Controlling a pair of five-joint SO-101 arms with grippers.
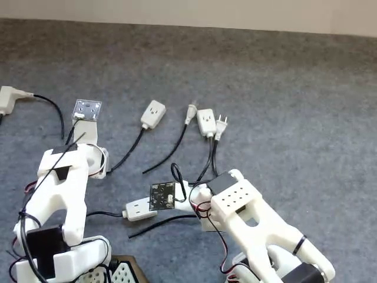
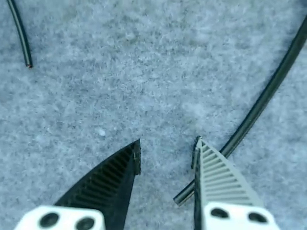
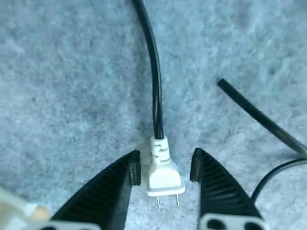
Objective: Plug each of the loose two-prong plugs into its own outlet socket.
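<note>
Straddling a loose white plug (image 3: 164, 172) on the bench (image 3: 62, 86), the open right gripper (image 3: 165, 162) looks poised for the grasp. Next it should close squarely on the plug's body; the left gripper (image 2: 168, 146) hangs open, empty.

Three outlet sockets (image 1: 6, 98) (image 1: 153, 114) (image 1: 206, 122), three two-prong plugs (image 1: 191, 112) (image 1: 221, 125) (image 3: 163, 170), two white arms (image 1: 62, 188) (image 1: 259, 227), two claws (image 2: 168, 148) (image 3: 163, 165).
</note>
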